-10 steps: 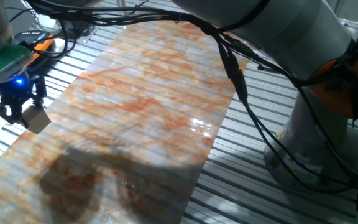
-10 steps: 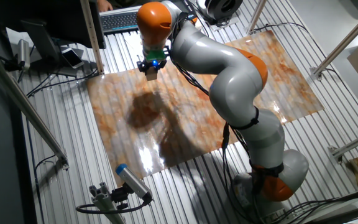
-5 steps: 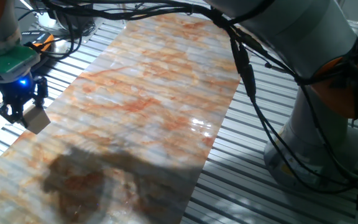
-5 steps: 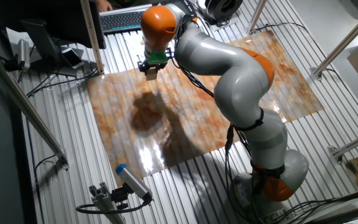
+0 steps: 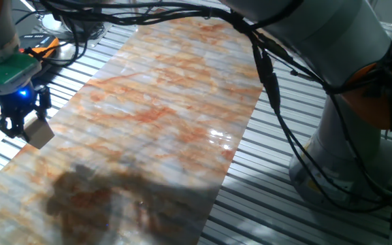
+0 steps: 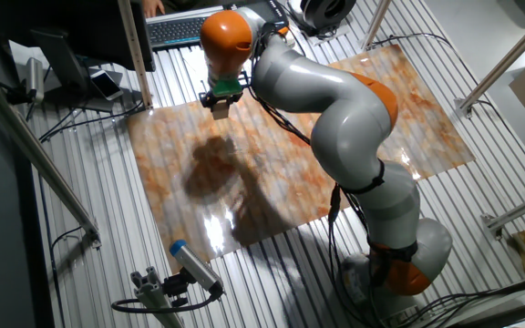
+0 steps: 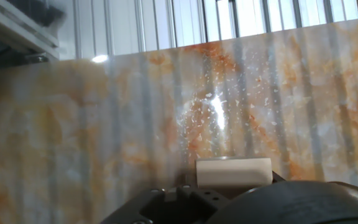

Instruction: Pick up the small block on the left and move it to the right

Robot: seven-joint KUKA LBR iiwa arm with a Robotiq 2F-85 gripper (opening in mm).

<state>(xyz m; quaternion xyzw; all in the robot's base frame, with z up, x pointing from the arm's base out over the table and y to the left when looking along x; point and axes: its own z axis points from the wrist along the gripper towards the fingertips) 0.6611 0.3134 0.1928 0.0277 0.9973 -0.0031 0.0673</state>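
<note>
Small light-tan wooden block sits pinched between the dark jaws of the two-finger gripper, held at their tips with its lower part showing below and to the side of them. In one fixed view the block hangs at the near left edge of the marbled orange-and-grey sheet that covers the ribbed metal tabletop, and whether it touches the sheet cannot be told from there. In the other fixed view the gripper with the block stands over the far edge of the sheet, close to a dark keyboard lying beyond it, and the grey-and-orange arm curves back from it to its base. In the hand view the block appears as a pale, oblong face, much wider than tall, level and square to the camera, just above the dark gripper body, with the sheet behind it. The block looks longer one way, with its long axis running left to right in the hand view.
</note>
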